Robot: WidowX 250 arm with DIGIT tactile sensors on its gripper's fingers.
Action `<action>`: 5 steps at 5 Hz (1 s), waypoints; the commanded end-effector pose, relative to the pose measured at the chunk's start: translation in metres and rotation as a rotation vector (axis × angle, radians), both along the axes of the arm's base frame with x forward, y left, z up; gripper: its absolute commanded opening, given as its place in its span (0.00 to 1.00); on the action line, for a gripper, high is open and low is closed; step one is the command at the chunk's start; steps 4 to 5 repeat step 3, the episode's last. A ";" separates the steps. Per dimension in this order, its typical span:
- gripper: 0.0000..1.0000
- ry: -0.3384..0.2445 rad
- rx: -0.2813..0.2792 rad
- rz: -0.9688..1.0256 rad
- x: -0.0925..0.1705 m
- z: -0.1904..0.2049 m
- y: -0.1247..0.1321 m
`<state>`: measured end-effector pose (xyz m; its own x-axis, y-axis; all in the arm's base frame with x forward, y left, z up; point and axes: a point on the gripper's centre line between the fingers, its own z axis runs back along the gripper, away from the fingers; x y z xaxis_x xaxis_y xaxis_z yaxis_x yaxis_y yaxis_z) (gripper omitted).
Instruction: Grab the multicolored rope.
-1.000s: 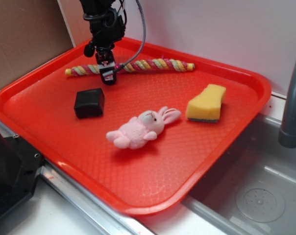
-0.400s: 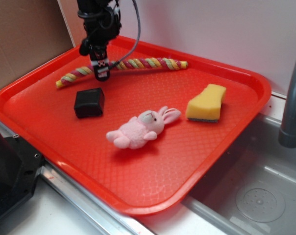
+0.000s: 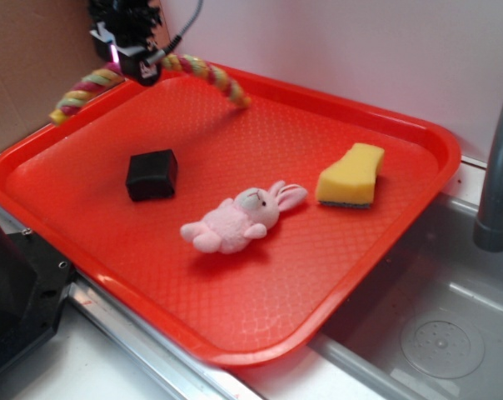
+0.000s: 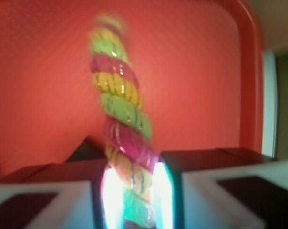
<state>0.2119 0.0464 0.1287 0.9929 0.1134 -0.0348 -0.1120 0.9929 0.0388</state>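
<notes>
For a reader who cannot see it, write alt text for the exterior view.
A gripper holds a multicolored rope lifted above the far left of a red tray, both ends drooping. On the tray lie a black block, a pink bunny and a yellow sponge.

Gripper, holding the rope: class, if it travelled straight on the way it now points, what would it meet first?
Probably the bare red tray floor. The gripper points down at it along the multicolored rope, with part of the black block also visible ahead; depth is uncertain.
</notes>
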 end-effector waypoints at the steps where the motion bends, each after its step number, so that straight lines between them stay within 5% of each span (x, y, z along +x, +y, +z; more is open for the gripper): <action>1: 0.00 -0.032 -0.054 0.079 -0.017 0.047 -0.053; 3: 0.00 -0.093 -0.040 0.057 -0.024 0.054 -0.068; 5: 0.00 -0.093 -0.040 0.057 -0.024 0.054 -0.068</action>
